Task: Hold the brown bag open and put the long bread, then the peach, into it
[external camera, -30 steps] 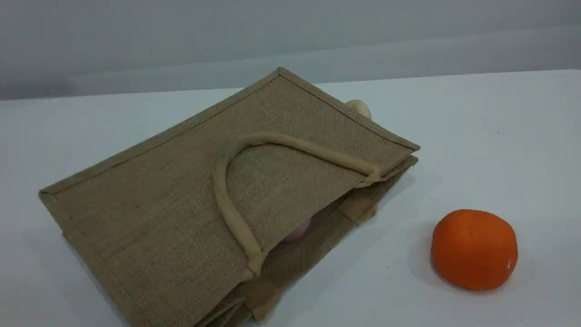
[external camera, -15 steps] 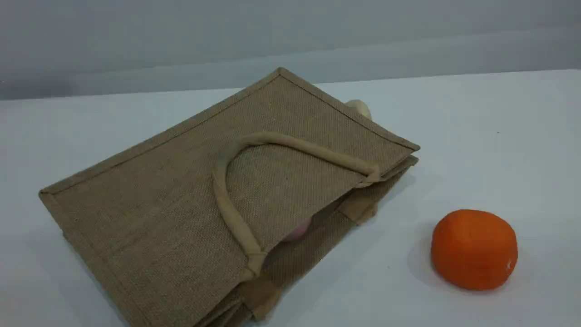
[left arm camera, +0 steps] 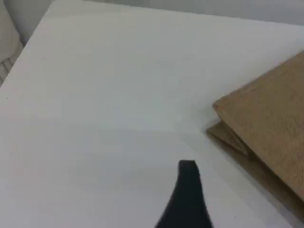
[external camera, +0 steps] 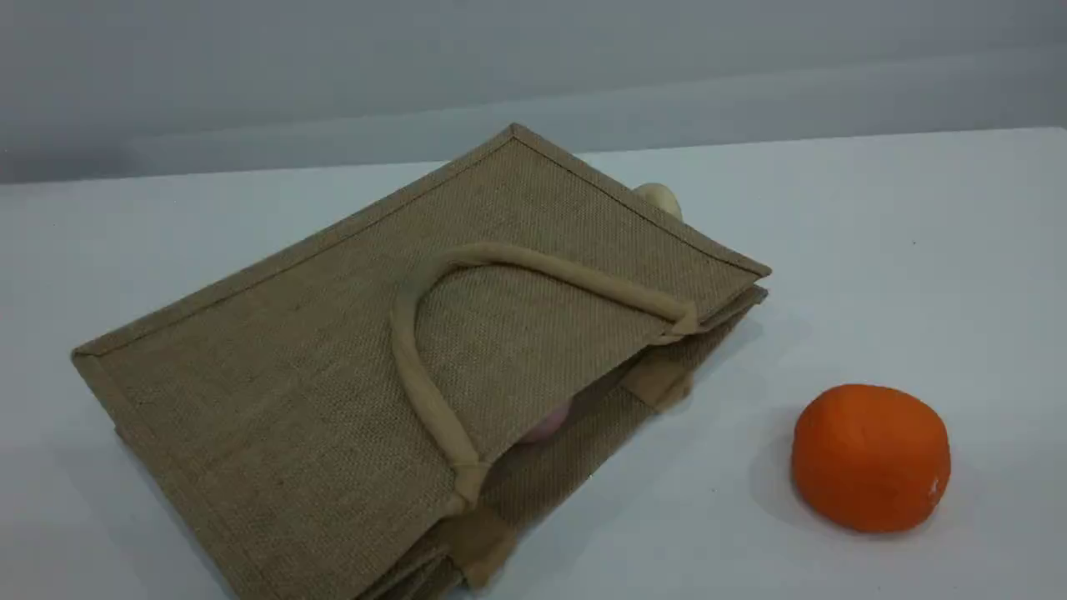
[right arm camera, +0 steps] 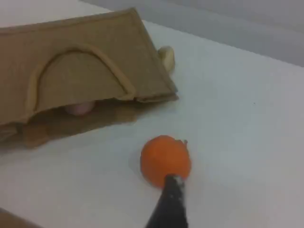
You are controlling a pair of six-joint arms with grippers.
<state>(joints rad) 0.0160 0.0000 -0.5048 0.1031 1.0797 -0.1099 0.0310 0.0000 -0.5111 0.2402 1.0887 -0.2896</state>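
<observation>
The brown bag (external camera: 333,367) lies flat on the white tabletop (external camera: 875,250), filling the centre-left of the scene view; its long axis runs diagonally from lower left to upper right of the frame, w/ the mouth along the lower-right edge, facing the orange ball (external camera: 871,457). One beige handle (external camera: 433,392) arcs over the top panel, its loop bulging toward the upper left. The mouth gapes only a slit, and inside it a bit of the pink peach (external camera: 546,423) shows, just right of the handle's lower end; in the right wrist view the same pink patch sits under the bag's upper edge, left of centre. The long bread can't be made out in any view. A small pale bun (external camera: 660,198) peeks out behind the bag's upper-right edge, touching or just beside it, can't tell which. Orange ball sits lower right, well apart from the bag. Left claw (left arm camera: 187,190): only one dark fingertip shows at the bottom of its view, above bare tabletop, bag corner at right; jaws spread wide, nothing held. Right claw (right arm camera: 170,202): one fingertip at bottom centre, overlapping the orange ball's near side in frame; also spread wide, holding nothing.
</observation>
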